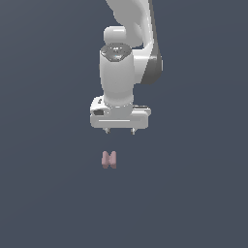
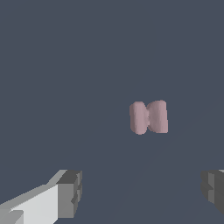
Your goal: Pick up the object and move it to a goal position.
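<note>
The object (image 1: 109, 160) is a tiny pale pink two-lobed piece, pinched at the middle, lying on the dark grey floor. My white gripper (image 1: 120, 131) hangs above it, a little toward the exterior view's right, and is open and empty. Its two short fingertips (image 1: 107, 131) point down and stand wide apart. In the wrist view the object (image 2: 148, 117) lies ahead of the gripper (image 2: 142, 192), apart from both grey pads (image 2: 70, 193). Nothing touches it.
The white arm (image 1: 133, 29) rises out of the exterior view's top. The plain dark grey floor (image 1: 48, 193) fills all else in both views.
</note>
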Available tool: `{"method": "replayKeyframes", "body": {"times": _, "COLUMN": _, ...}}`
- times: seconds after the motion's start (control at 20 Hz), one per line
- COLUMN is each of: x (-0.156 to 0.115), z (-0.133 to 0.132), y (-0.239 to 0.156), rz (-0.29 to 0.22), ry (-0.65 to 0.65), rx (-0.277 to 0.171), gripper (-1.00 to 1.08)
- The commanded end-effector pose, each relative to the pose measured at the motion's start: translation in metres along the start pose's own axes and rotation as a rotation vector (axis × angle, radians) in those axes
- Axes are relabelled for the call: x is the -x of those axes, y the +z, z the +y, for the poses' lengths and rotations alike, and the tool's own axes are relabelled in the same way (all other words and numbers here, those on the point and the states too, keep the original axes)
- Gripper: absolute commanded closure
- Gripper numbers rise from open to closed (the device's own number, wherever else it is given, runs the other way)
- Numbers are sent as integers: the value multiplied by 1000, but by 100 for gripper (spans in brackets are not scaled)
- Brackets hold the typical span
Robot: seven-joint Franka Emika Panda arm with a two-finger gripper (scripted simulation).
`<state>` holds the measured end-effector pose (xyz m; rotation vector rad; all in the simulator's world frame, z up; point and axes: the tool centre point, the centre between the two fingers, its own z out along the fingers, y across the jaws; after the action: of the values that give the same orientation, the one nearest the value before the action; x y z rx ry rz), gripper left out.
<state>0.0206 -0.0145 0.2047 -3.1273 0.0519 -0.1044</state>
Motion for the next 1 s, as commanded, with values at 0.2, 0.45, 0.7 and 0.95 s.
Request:
{"method": "replayKeyframes", "body": {"times": 0.2, "x": -4, "z": 4, "y": 8, "rz": -5, "ry": -4, "rx": 2, "gripper": -92}}
{"method": "replayKeyframes", "body": {"times": 0.45, "x": -13, "z": 12, "y": 26, "rz": -16, "ry": -13, "rx": 5, "gripper": -92}}
{"method": "replayKeyframes", "body": {"times": 0.7, "x": -24, "z": 26, "y": 56, "rz": -33, "ry": -28, "rx": 9, "gripper": -92}}
{"method": "replayKeyframes", "body": {"times": 0.95, "x": -33, "z": 41, "y": 88, "rz": -51, "ry": -42, "rx": 11, "gripper": -92}}
